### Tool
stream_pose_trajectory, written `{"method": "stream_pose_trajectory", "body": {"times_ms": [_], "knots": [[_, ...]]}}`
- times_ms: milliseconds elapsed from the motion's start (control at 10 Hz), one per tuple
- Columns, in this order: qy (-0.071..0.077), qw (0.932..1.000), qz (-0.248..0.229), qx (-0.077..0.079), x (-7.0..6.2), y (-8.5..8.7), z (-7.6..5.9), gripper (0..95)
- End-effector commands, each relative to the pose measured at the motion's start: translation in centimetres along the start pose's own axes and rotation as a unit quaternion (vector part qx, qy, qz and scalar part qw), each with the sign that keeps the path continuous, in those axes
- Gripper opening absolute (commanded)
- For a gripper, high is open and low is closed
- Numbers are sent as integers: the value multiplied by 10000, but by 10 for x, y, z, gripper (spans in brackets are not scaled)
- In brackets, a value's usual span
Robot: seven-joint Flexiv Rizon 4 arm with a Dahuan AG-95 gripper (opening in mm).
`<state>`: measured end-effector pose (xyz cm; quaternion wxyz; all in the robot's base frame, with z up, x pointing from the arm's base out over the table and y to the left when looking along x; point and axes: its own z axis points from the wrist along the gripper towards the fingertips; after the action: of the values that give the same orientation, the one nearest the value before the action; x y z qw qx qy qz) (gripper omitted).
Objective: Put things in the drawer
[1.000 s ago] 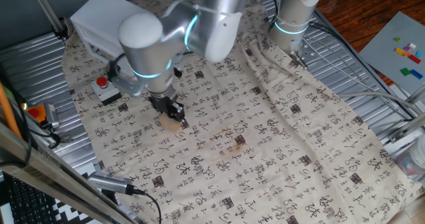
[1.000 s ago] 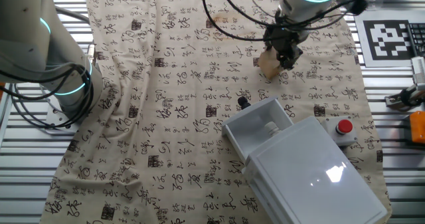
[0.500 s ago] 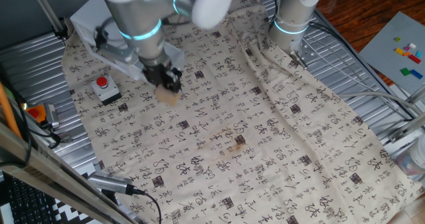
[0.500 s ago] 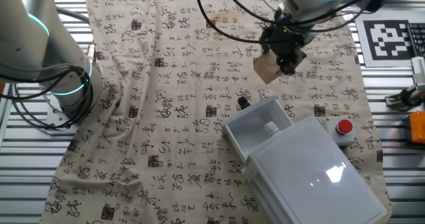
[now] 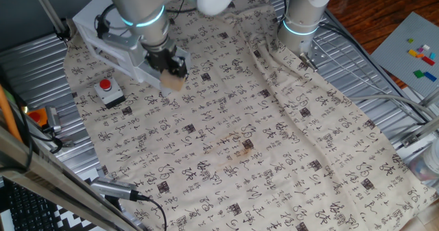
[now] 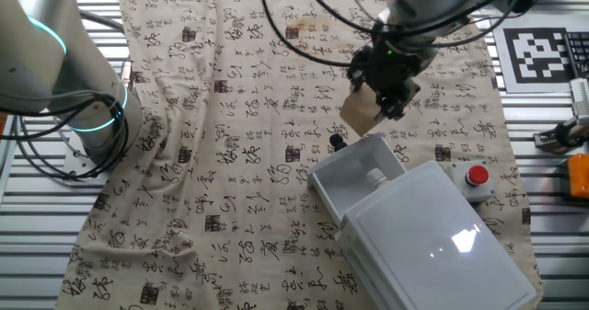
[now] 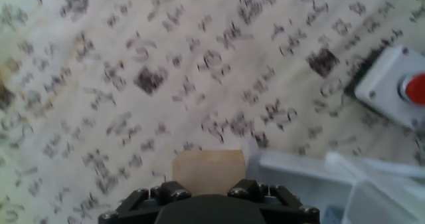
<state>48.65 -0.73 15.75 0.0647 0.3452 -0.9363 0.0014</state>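
My gripper is shut on the pale tan block and holds it in the air. In the other fixed view the block hangs under the gripper, just beyond the open drawer of the white cabinet. The drawer is pulled out and holds a small white piece. In the hand view the block sits between the fingers, with the drawer's edge at lower right.
A grey box with a red button stands beside the cabinet; it also shows in the hand view. A small black knob is fixed to the drawer's front as its handle. A second arm's base stands at the left.
The gripper has lifted the block off the cloth and carried it toward the open drawer and cabinet.
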Motion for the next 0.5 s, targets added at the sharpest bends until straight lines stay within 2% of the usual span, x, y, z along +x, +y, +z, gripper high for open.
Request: {"method": "stream_pose_trajectory", "body": {"times_ms": [100,200,500], "knots": [[-101,9993,337,-140,-5,-2,1,0],[-168,9987,438,-218,-15,-1,-2,0],[-150,9952,942,-224,-15,-1,-2,0]]}}
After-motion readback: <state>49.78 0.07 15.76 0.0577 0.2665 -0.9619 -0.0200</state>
